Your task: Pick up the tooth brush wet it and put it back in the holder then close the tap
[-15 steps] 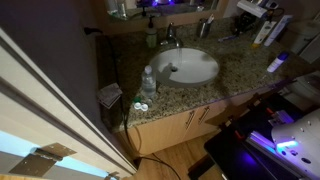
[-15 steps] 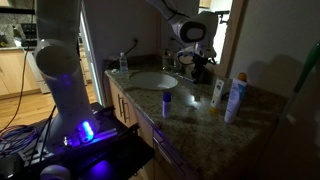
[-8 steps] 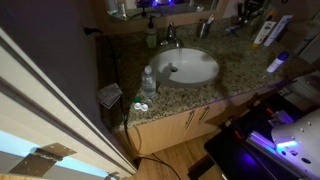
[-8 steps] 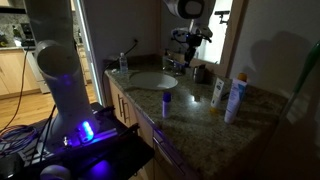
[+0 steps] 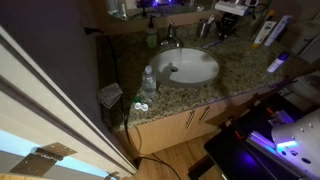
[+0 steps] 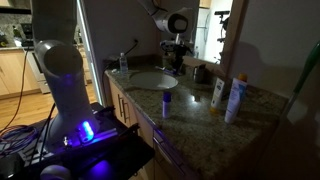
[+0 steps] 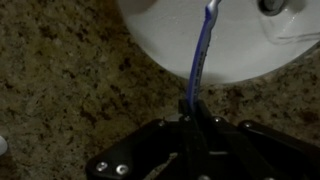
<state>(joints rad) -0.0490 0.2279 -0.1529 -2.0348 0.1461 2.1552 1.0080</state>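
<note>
My gripper point(image 7: 192, 118) is shut on the handle of a blue toothbrush point(image 7: 202, 55). In the wrist view the brush reaches out over the rim of the white basin point(image 7: 170, 40). In an exterior view the gripper point(image 6: 178, 62) hangs over the far edge of the basin point(image 6: 150, 81), near the silver tap point(image 5: 172, 40). The small pale holder point(image 5: 204, 29) stands on the counter behind the basin, close to the gripper point(image 5: 216, 24). Water is running from the tap.
The counter is speckled granite point(image 7: 70, 90). A green-tinted soap bottle point(image 5: 152, 36) stands beside the tap. A clear water bottle point(image 5: 148, 82) stands at the basin's front corner. Tubes and bottles point(image 6: 236, 96) stand on the counter further along.
The arm has swung towards the holder and tap, carrying the toothbrush.
</note>
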